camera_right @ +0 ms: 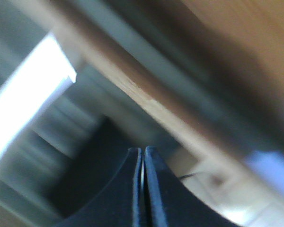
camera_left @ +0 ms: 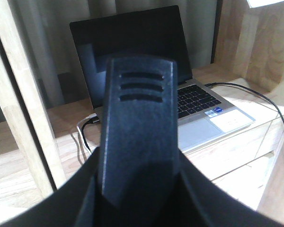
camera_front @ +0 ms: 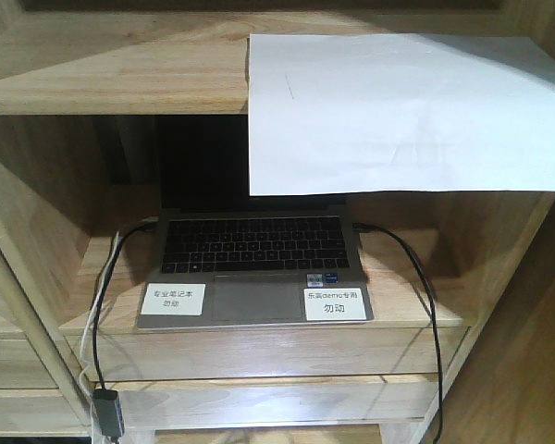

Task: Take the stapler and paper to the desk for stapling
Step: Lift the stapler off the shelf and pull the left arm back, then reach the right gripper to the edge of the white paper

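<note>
The white paper hangs in the air at the upper right of the front view, in front of the shelf top and the laptop screen. In the right wrist view it shows as a blurred white band. My right gripper is shut, with nothing between its pads. My left gripper is shut on the black stapler, which stands up between the fingers and shows three slots. Neither gripper shows in the front view. The desk is out of view.
A wooden shelf unit holds an open grey laptop with two white labels; it also shows in the left wrist view. Black cables run down both sides of the laptop. A wooden upright stands at the left.
</note>
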Robot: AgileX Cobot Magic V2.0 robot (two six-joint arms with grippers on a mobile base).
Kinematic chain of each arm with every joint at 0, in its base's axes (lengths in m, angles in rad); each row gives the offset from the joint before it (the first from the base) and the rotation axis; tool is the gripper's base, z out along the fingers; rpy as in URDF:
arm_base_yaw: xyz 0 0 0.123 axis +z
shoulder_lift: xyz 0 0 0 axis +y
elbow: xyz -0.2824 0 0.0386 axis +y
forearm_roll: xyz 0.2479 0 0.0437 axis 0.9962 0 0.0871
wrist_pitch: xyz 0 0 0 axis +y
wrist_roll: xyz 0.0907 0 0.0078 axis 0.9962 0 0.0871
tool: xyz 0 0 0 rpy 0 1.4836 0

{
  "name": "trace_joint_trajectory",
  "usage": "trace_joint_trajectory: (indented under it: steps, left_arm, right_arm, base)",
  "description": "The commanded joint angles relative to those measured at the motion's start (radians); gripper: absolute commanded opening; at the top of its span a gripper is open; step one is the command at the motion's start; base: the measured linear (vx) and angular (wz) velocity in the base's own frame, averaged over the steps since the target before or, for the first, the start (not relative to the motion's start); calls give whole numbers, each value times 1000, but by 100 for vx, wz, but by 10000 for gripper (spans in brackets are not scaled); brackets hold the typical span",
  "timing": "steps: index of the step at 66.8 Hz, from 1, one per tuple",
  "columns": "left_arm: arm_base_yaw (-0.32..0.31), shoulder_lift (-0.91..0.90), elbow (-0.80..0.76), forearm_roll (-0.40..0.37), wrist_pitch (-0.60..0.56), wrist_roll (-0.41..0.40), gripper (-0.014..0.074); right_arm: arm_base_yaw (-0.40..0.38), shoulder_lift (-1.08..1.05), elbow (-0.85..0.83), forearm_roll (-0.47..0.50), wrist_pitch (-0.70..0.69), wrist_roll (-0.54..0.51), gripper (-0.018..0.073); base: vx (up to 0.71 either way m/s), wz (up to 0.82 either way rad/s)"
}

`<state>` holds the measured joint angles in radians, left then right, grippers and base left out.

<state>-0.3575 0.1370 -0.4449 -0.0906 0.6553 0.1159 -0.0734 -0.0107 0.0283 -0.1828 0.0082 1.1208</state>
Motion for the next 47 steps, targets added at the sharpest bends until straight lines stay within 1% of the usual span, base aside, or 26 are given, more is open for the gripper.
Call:
trace_joint_trajectory:
  steps: [1,9,14,18,22,28,31,38,47]
  left_arm:
    - [-2,12,-31,-12,-120,-3,-7]
    - [-2,12,-31,-12,-120,-3,-7]
    - [-2,12,-31,-12,-120,-3,-7]
    - [-2,12,-31,-12,-120,-3,-7]
    - [-2,12,-31,-12,-120,-3,-7]
    - [-2,12,-31,-12,-120,-3,-7]
    - [-2,12,-31,-12,-120,-3,-7]
    - [-2,12,-31,-12,-120,-3,-7]
    - [-2,12,-31,-12,-120,-3,-7]
  right_arm:
    - [-3,-14,2,-31,-89,93,22]
    - [0,7,-7,-44,-86,85,116]
    - [32,63,-17,-49,-93,86,197]
    - [68,125,-17,-54,-149,99,271]
    - [113,201,-17,-62,-274,120,342]
    - [152,330,-17,-71,-485,133,425]
    - [160,407,-17,-71,-630,134,454]
    - [161,581,-18,-71,-848,149,477]
    - [161,817,-46,-111,-1017,223,477]
  base:
    - [0,0]
    - [0,0]
    - [0,0]
    - [0,0]
    - [0,0]
    - [0,0]
    - [0,0]
    - [0,0]
    - [0,0]
